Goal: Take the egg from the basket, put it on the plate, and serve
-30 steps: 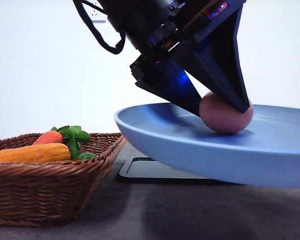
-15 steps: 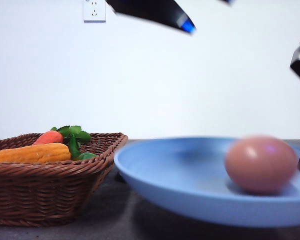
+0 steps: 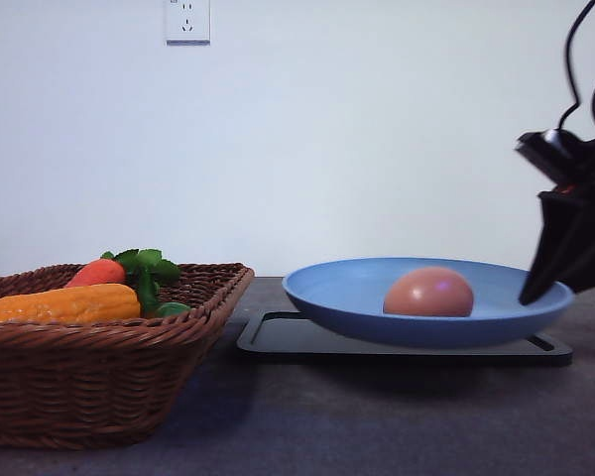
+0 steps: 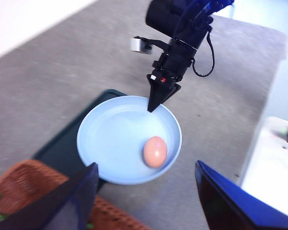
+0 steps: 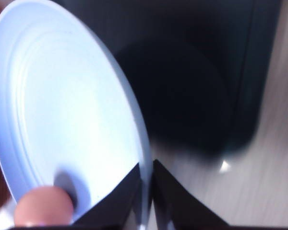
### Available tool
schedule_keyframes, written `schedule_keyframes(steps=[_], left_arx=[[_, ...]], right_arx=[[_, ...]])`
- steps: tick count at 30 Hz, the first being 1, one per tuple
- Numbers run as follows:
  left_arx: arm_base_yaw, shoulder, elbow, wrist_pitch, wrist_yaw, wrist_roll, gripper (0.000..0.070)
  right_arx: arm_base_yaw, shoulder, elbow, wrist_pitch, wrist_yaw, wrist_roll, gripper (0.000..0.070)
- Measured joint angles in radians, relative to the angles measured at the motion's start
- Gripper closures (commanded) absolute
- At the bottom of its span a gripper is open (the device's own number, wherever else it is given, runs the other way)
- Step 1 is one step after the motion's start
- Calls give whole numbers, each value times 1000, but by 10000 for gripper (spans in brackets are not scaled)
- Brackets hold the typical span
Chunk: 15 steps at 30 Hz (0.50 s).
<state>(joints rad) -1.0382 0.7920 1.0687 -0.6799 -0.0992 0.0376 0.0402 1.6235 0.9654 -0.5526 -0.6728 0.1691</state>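
Our right tool pinches the light-blue plate by its rim; the smooth egg may roll, so we keep it level. Left tool gapes wide, empty.

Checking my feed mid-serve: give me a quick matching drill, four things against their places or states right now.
Things:
1. egg
2. plate
3. carrot
4. left pincer

Places or states:
A. lying in the basket
B. open, holding nothing
C. lying in the plate
D. rim pinched by the right pincer, above the black tray

Pairs: 1-C, 2-D, 3-A, 4-B
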Motion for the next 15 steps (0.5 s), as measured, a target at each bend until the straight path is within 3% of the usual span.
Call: schedule_keyframes(steps=[12,15], left_arx=[[0,-99,0,-66,-36,0,291],[0,-98,0,-81,-36,0,291]], right_arx=[[-1,282,258,38,4,30,700],[-1,299,268,38,4,44,599]])
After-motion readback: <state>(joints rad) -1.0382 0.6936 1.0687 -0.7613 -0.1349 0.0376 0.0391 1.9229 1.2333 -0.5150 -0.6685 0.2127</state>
